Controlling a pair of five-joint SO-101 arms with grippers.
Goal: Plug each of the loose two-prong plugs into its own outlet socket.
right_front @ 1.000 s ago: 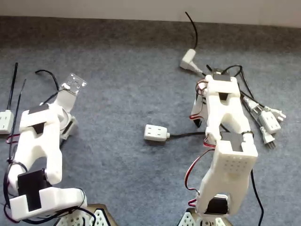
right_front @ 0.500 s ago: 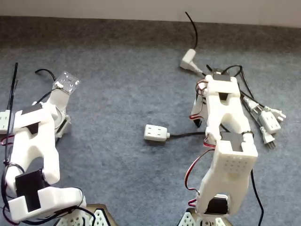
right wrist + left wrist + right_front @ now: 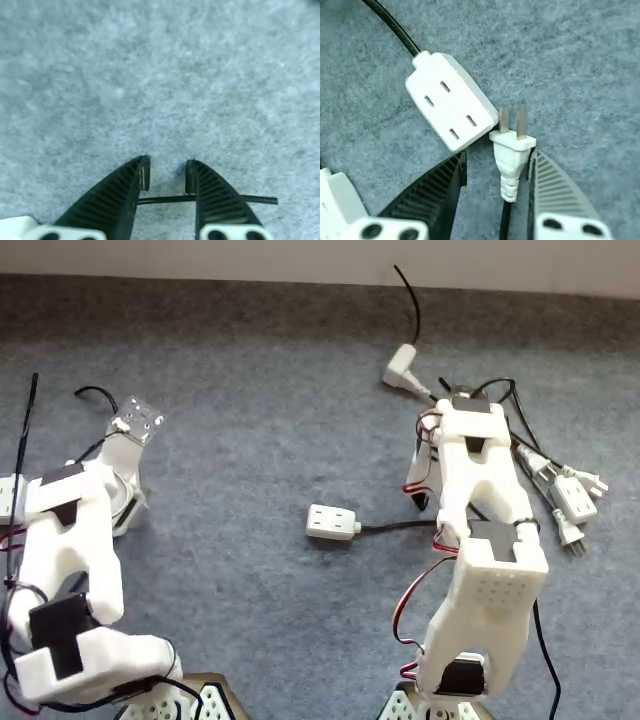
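Observation:
A white two-prong plug (image 3: 511, 150) on a black cord lies flat on the grey carpet between the fingers of my left gripper (image 3: 496, 162), which is open; one finger (image 3: 551, 185) is close against the plug's side. Its prongs point past a corner of a white outlet block (image 3: 450, 107) with a black cable. In the high view another block (image 3: 9, 496) peeks out at the left edge beside the left arm (image 3: 75, 530). My right gripper (image 3: 166, 174) hangs narrowly open over bare carpet, with a thin black wire (image 3: 220, 199) running under its fingers.
A third outlet block (image 3: 332, 522) lies mid-carpet, its cable running under the right arm (image 3: 480, 480). An angled white plug (image 3: 400, 367) lies at the back. A tangle of outlets and plugs (image 3: 572, 498) sits at the right.
The left arm has swung to the left, toward the outlet block at the carpet's left edge. The right arm has not moved.

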